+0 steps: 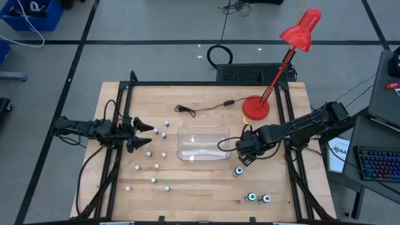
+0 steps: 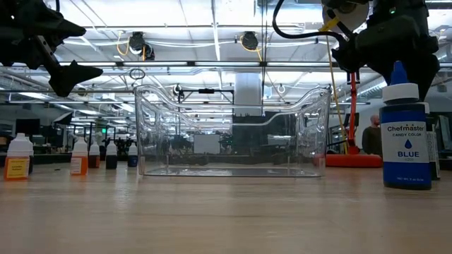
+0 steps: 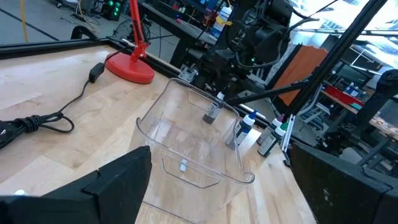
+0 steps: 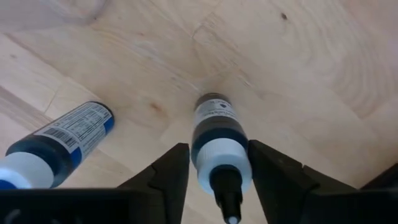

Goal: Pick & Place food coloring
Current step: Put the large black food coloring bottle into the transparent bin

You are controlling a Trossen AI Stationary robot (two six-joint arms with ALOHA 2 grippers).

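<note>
- The right gripper point(image 4: 214, 180) is down near the right edge of the tabletop point(image 1: 206, 194), just off the right end of the clear tub point(image 1: 203, 142). Its two fingers stand on either side of an upright bottle point(image 4: 217, 149) of dark food coloring; they look to be hugging the cap, but I cannot tell whether they actually pinch it yet.
- A second bottle point(image 4: 59, 146), the blue one, shows close beside it in the wrist view and stands partly in front of another in the low view point(image 2: 405, 130).
- Two more bottles point(image 1: 258, 198) stand toward the front right corner, and a scatter of small bottles point(image 1: 153, 165) sits over the left half of the tabletop.
- The left gripper point(image 1: 145, 132) waits near the left edge, fingers spread wide and empty.
- The tub looks empty, so I judge the placing has hardly begun.
- Risks: the hold is high, on the smooth cap, so the bottle could slip or swing on the lift. The blue neighbour is near enough that a finger could knock it over. Carried low, the bottle could catch the tub's rim and push the light tub along.
- The red lamp point(image 1: 256, 107) and its cord point(image 1: 203, 107) lie toward the back edge, clear of this.
</note>
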